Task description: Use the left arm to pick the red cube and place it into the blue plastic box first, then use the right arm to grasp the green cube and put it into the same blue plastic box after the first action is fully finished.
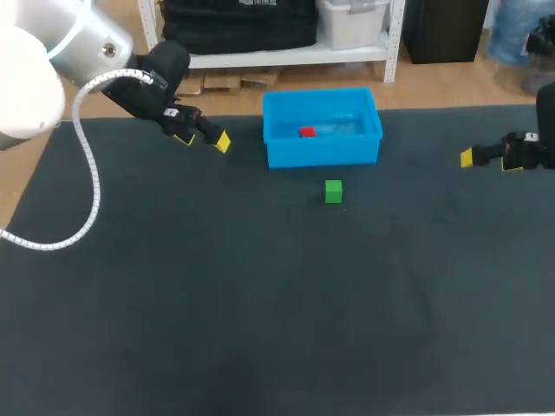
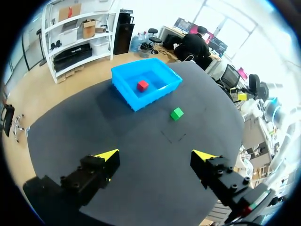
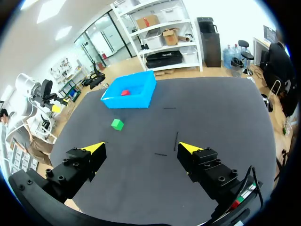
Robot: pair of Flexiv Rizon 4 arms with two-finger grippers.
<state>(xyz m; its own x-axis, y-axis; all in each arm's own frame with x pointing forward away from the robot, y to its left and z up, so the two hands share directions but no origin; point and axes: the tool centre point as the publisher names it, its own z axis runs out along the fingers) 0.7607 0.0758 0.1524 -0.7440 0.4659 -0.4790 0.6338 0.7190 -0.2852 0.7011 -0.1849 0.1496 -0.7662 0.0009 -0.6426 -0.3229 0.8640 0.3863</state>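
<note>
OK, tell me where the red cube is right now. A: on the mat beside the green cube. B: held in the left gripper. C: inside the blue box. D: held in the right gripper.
C: the red cube lies inside the blue box, while both grippers are open and empty.

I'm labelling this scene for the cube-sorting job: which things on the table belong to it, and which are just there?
Part of the job: red cube, lying inside the blue plastic box; green cube, on the table in front of the box; left gripper and right gripper, fingers open.

Just there: dark table; short dark marks on it.
</note>
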